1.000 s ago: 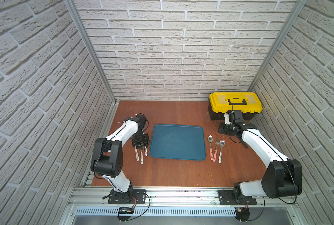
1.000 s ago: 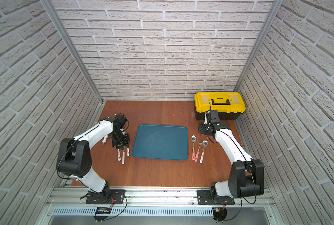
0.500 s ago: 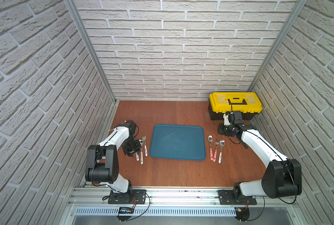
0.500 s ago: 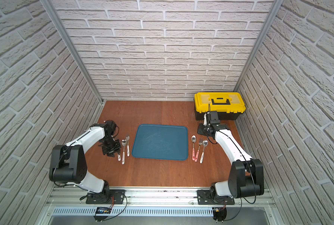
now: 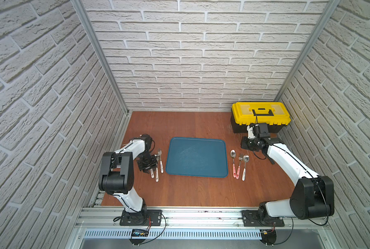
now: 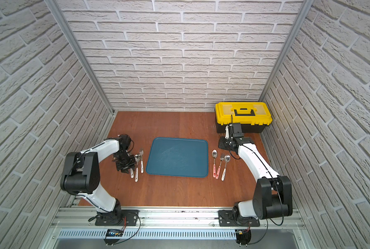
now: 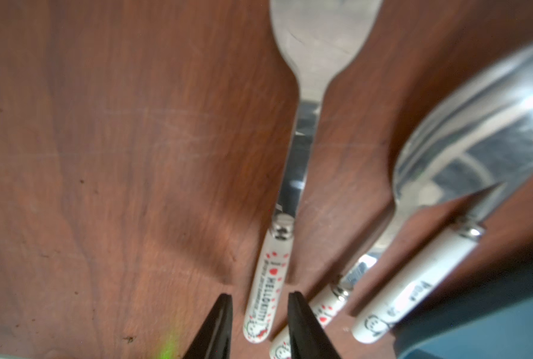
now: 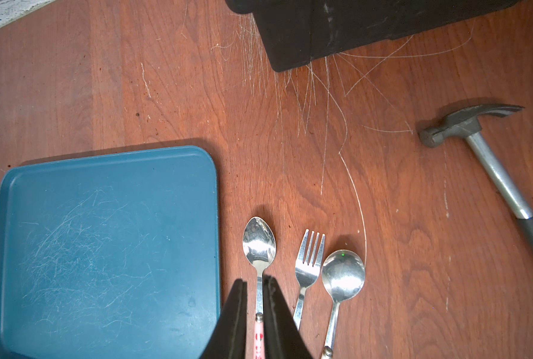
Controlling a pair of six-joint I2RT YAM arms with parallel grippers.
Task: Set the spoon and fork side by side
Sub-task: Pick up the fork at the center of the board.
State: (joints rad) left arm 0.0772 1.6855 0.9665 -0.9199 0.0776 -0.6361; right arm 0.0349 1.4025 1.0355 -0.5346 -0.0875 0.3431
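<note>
Plainly the left gripper (image 7: 260,314) is doing the work here: it is sitting low over the cutlery lying on the table (image 5: 190,194) just left of the tray (image 5: 196,157). Its fingers (image 7: 218,326) are standing a little apart, straddling the tip of a white handle (image 7: 263,295) with a sliver of wood showing on either side, so they are not looking clamped on it. The piece that handle belongs to is running straight away from the gripper, its long axis lining up with the gap between the fingers. Its head is passing out of the wrist view, so whether it is a fork or a spoon I am unable to tell. Just beside it, toward the tray, the spoon (image 6: 137,157) is lying roughly parallel, and the fork (image 6: 141,160) is lying nearest the tray, close against the spoon's bowl; whether they are touching is not showing. All three are pointing their heads at the back wall and their handles at the robot. The coming move, as I am judging it, is turning on that alignment: the jaws are spanning the handle's width, so closing and shifting it sideways is calling for no wrist turn. The right gripper (image 8: 255,284) is hanging near the toolbox (image 5: 260,114), its jaws slightly open and carrying nothing. It is well apart from this group, so the left arm is by far the nearer.
</note>
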